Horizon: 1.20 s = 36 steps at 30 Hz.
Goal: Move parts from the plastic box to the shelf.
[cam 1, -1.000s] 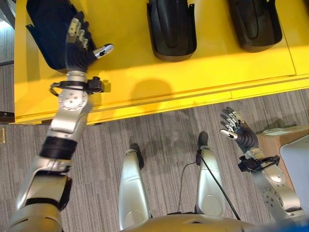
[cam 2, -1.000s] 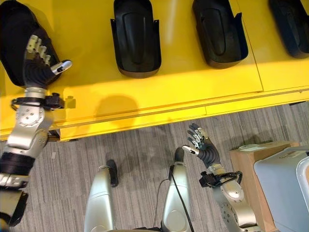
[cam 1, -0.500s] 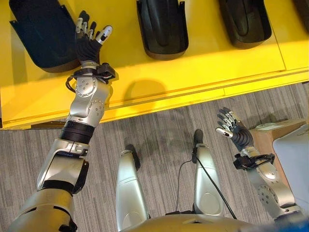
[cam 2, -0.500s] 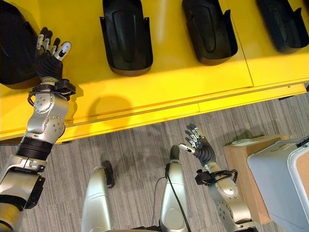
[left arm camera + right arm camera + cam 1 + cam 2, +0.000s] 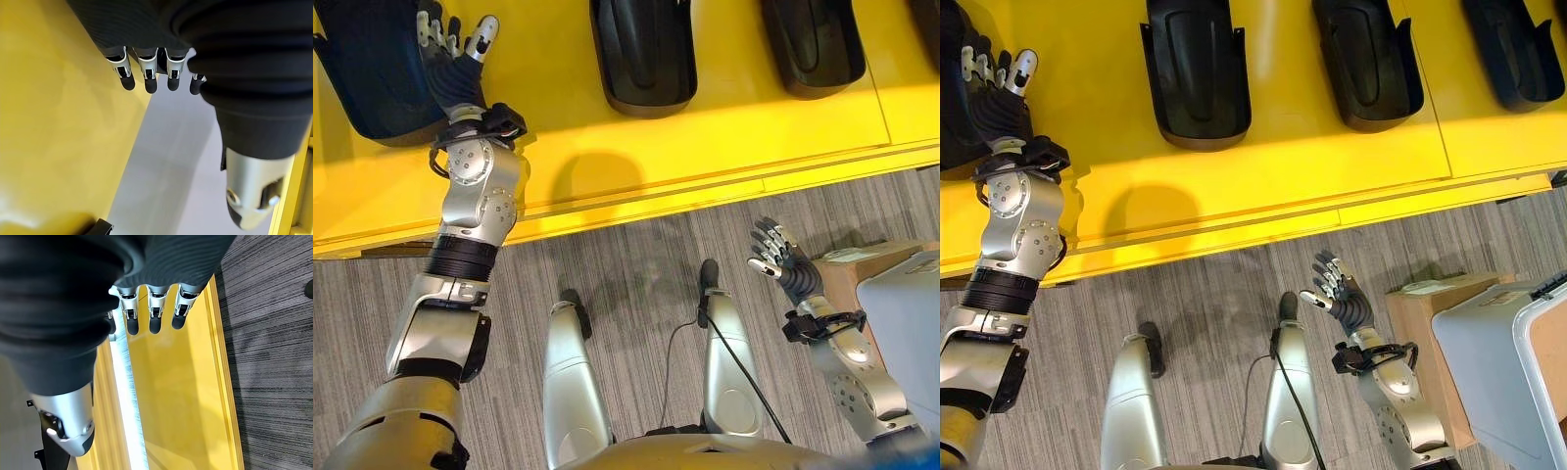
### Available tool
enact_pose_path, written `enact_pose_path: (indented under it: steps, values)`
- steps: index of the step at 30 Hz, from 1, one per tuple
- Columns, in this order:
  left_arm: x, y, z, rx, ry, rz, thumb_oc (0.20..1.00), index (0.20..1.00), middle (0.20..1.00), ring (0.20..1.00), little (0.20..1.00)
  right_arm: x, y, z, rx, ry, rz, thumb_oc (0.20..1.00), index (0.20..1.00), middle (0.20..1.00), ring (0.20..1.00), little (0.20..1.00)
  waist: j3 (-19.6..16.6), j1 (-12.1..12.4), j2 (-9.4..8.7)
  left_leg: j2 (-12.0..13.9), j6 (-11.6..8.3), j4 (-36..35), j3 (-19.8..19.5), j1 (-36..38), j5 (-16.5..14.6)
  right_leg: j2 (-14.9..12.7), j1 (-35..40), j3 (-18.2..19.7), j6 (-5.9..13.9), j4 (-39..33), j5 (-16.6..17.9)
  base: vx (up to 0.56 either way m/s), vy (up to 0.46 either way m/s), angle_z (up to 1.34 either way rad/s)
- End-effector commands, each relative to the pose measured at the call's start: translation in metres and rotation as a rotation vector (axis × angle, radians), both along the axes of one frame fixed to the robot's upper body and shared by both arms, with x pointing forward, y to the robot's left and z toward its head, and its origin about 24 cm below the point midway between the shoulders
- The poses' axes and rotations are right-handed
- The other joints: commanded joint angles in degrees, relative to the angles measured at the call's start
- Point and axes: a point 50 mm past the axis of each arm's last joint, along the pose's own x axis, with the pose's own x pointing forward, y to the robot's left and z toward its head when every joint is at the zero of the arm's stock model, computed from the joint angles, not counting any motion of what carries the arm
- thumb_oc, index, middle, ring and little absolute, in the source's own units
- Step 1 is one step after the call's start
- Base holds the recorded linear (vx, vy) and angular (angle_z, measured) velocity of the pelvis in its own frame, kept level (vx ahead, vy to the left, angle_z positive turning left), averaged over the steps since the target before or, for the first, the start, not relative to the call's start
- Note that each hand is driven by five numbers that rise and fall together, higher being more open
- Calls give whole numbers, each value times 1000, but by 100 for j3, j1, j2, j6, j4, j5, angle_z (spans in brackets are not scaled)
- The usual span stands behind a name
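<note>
Four black moulded plastic parts lie in a row on the flat yellow shelf. Each part is a long shell with a rounded end and small side tabs. Every long axis runs from the near edge of the shelf toward the far side, and the rounded ends point toward the robot.

The first black part is at the robot's far left. The second black part is in the middle, well apart from the first. The third black part comes next, and the fourth black part is at the far right, cut by the picture's edge.

The left hand is stretched over the shelf at the right edge of the first part. Its fingers are straight and spread, and they hold nothing. I cannot tell if it touches the part.

The right hand is low over the grey striped carpet floor, palm down, with its fingers loosely spread and empty. Beside it stands one brown cardboard box, and one grey plastic box rests next to this, at the picture's right edge.
</note>
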Motion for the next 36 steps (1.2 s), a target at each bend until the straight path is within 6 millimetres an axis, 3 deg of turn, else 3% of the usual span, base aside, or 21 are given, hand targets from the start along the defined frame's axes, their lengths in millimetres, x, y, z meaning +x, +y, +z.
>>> enact_pose_path:
  steps: [1, 11, 36]
  values:
    - [-19, -8, 59, 158, -240, 33, 1000, 1000, 1000, 1000, 1000, 5, -10, 28, -6, -146, -8, 1000, 1000, 1000, 1000, 1000, -98, 3, 152, -130, 108, -404, 85, 197, 245, -67, 18, 52, -296, 1248, -995, 0, 0, 0]
    - [-28, -7, 76, 296, -296, 138, 1000, 1000, 1000, 1000, 1000, 3, -14, 30, -16, -157, 2, 1000, 1000, 1000, 1000, 1000, -122, 13, 154, -120, 115, -399, 87, 172, 223, -65, -21, 55, -285, 1265, -1004, 5, -1, 1]
    - [-35, 54, 45, 179, -158, 352, 1000, 1000, 1000, 1000, 1000, 3, -16, 27, -15, -137, -8, 1000, 1000, 1000, 1000, 1000, -86, 107, 114, -138, 133, -255, 44, 24, 173, -82, -97, 24, -310, 1385, -1056, 1, 1, 0]
